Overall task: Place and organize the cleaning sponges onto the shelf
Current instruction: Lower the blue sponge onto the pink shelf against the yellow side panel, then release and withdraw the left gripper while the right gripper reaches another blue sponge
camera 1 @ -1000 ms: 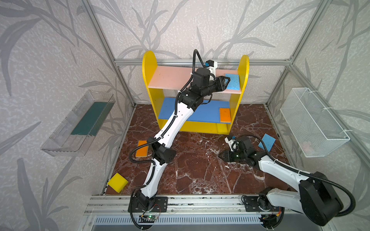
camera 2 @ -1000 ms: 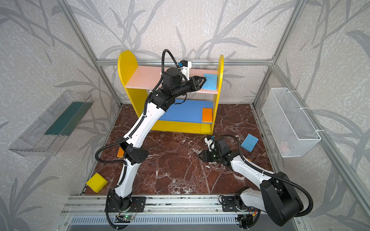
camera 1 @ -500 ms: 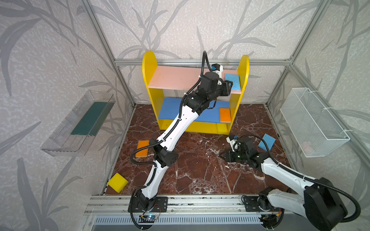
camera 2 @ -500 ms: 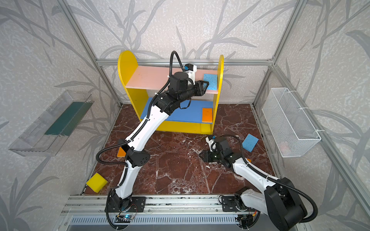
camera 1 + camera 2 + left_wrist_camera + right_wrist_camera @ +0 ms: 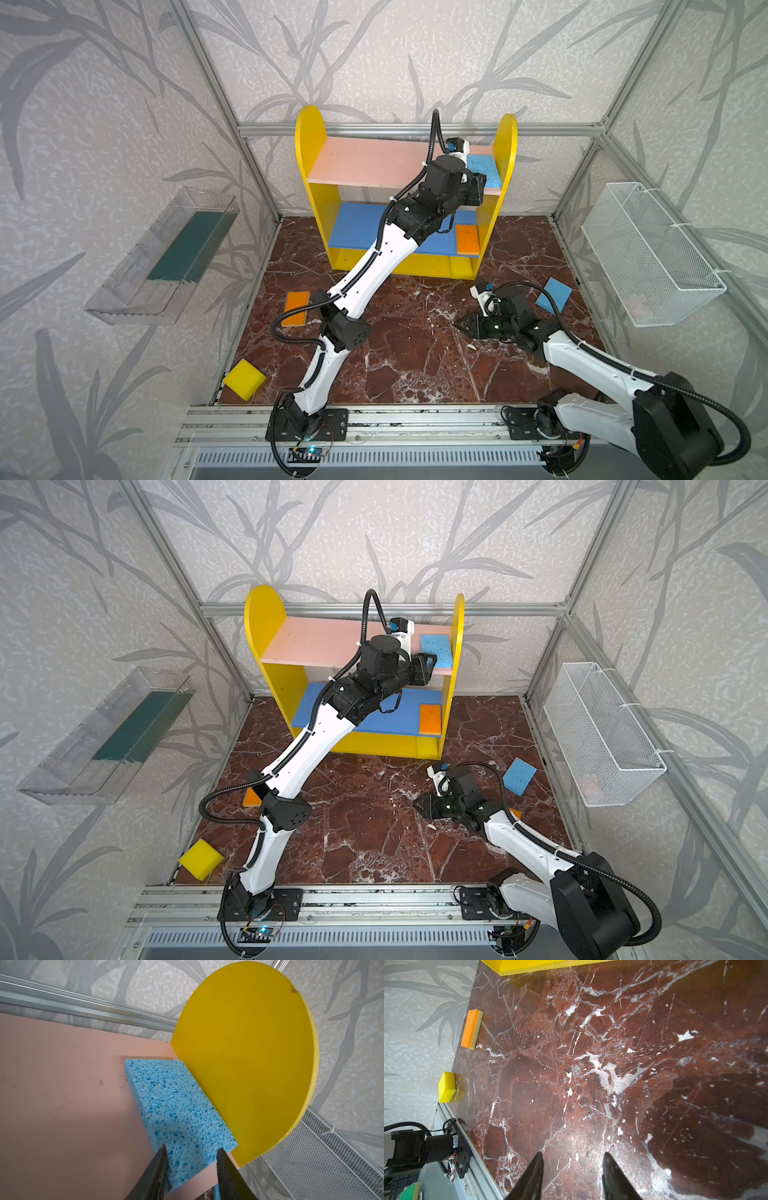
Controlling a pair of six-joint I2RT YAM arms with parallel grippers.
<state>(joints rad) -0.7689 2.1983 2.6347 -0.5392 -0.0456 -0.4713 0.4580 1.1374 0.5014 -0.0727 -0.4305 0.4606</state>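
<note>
1. Currently, a blue sponge [image 5: 176,1105] is seen lying flat on the pink board [image 5: 62,1084] of the shelf [image 5: 305,137], set against the side panel [image 5: 249,1053] (close to the front edge).
2. The left gripper [image 5: 192,1153] is poised over its near end, jaws part-open, nothing clasped. The right gripper [image 5: 573,1157] is likewise part-open and empty above the floor [image 5: 591,1064].
3. If the porous foam is snagged by a fingertip on withdrawal, it could be dragged off the edge.
4. No readable writing is found.

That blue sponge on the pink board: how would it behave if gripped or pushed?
The blue sponge looks open-pored, so probably light and squashy under a grip. Lying flat on the pink board, it should slide, not roll; rough foam may drag.
</note>
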